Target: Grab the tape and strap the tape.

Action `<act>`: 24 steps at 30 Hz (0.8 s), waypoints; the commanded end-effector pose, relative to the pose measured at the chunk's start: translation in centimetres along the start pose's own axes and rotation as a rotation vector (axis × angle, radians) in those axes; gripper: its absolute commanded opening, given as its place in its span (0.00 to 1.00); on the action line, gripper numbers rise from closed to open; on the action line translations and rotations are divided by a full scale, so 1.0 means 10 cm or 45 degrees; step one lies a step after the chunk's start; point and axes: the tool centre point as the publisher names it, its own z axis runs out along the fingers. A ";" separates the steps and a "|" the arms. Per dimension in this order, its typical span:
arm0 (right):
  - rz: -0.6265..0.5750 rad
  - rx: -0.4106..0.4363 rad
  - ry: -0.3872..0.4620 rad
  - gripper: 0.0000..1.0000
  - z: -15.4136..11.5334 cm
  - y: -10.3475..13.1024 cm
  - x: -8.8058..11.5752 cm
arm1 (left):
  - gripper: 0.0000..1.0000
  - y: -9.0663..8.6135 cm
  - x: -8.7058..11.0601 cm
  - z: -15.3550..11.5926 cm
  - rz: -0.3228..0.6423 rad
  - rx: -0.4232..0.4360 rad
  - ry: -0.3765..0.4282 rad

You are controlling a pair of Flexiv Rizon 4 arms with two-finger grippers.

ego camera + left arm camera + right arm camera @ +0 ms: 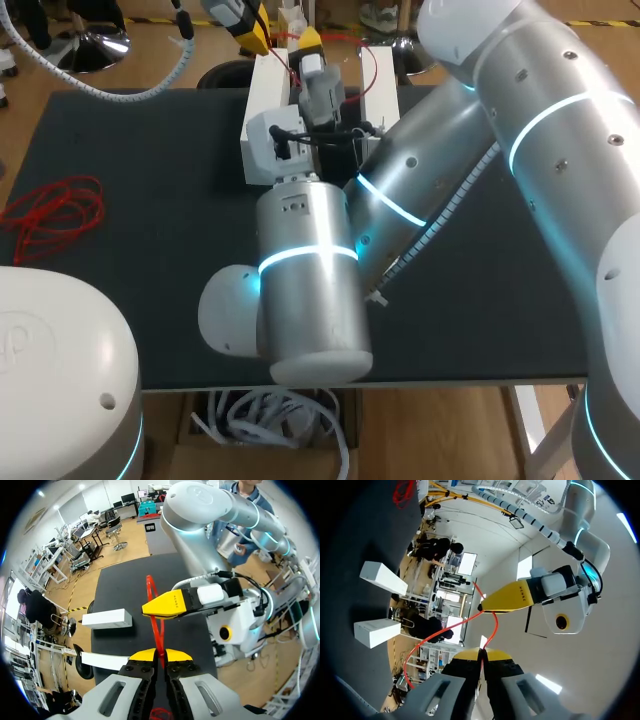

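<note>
The left tool (pixel 161 654) pinches the red tape (pixel 158 632) tight. The right tool (pixel 481 654) seems closed on it too.

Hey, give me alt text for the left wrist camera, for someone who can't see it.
The left gripper pinches a red tape that loops ahead to the right gripper, which is shut on it too. Two white boxes lie on the dark table beside them.

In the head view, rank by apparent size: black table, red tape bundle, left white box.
1. black table
2. red tape bundle and left white box: unsure, right arm hides part of box.
</note>
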 end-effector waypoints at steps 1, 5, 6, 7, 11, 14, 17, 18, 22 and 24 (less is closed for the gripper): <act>-0.038 0.167 0.019 0.00 -0.26 -0.02 -0.09 | 0.00 -0.01 0.00 -0.01 -0.001 -0.004 0.000; -0.077 0.137 0.035 0.00 -0.30 -0.05 -0.08 | 0.00 -0.01 0.00 -0.01 -0.001 -0.004 0.000; -0.098 0.120 0.041 0.00 -0.30 -0.06 -0.08 | 0.00 -0.01 0.00 -0.01 -0.001 -0.004 0.000; -0.117 0.107 0.038 0.00 -0.31 -0.06 -0.08 | 0.00 -0.01 0.00 -0.01 -0.001 -0.004 0.000; -0.141 0.066 0.037 0.00 -0.32 -0.03 -0.10 | 0.00 -0.01 0.00 -0.01 -0.001 -0.004 0.000; -0.144 0.050 0.032 0.00 -0.32 0.00 -0.12 | 0.00 -0.01 0.00 -0.01 -0.001 -0.004 0.000; -0.142 0.043 0.031 0.00 -0.31 0.03 -0.13 | 0.00 -0.01 0.00 -0.01 -0.001 -0.004 0.000; -0.139 0.036 0.026 0.00 -0.31 0.04 -0.13 | 0.00 -0.01 0.00 -0.01 -0.001 -0.004 0.000; -0.138 0.021 0.012 0.00 -0.29 0.08 -0.17 | 0.00 -0.01 0.00 -0.01 -0.001 -0.004 0.000; -0.129 0.028 -0.004 0.00 -0.28 0.09 -0.19 | 0.00 -0.01 0.00 -0.01 -0.001 -0.004 0.000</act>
